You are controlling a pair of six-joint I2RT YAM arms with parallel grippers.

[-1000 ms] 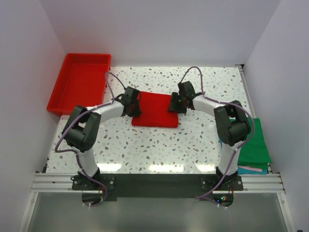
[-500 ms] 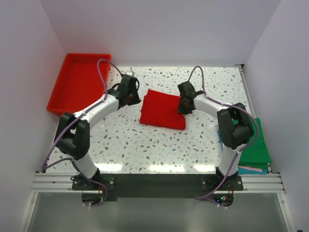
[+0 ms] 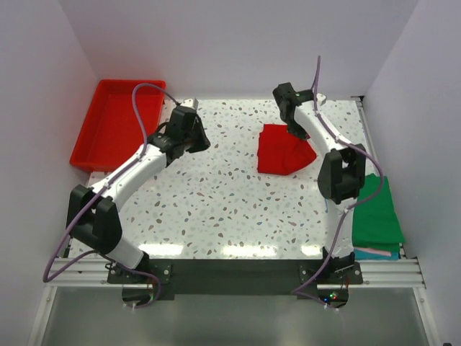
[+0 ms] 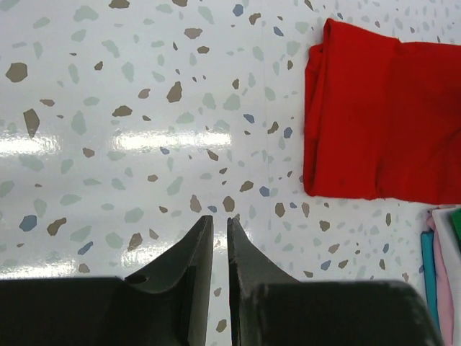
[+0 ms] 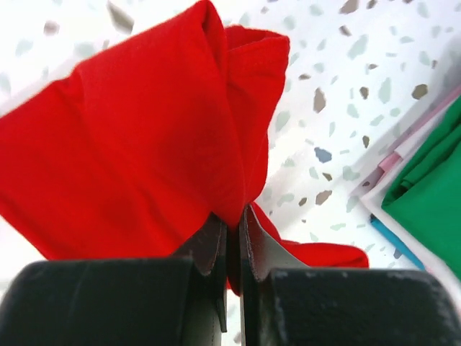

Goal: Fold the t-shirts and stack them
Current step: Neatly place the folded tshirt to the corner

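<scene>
The folded red t-shirt point(image 3: 282, 151) hangs from my right gripper point(image 3: 297, 130) at the back right of the table. In the right wrist view the right gripper point(image 5: 232, 225) is shut on the red t-shirt point(image 5: 137, 151), pinching its edge. My left gripper point(image 3: 198, 137) is over bare table at the back left, shut and empty; in the left wrist view the left gripper point(image 4: 220, 231) has its jaws nearly touching, with the red t-shirt point(image 4: 374, 122) off to the right. A stack of folded t-shirts, green on top point(image 3: 377, 213), with teal and pink beneath point(image 3: 374, 252), lies at the right edge.
A rigid red plastic tray point(image 3: 115, 122) stands at the back left corner. White walls close in the speckled table point(image 3: 216, 209) on three sides. The stack's edges show in the right wrist view point(image 5: 425, 187).
My right gripper has carried the red t-shirt to the right and back, lifting one edge. My left gripper has let go of it and risen.
</scene>
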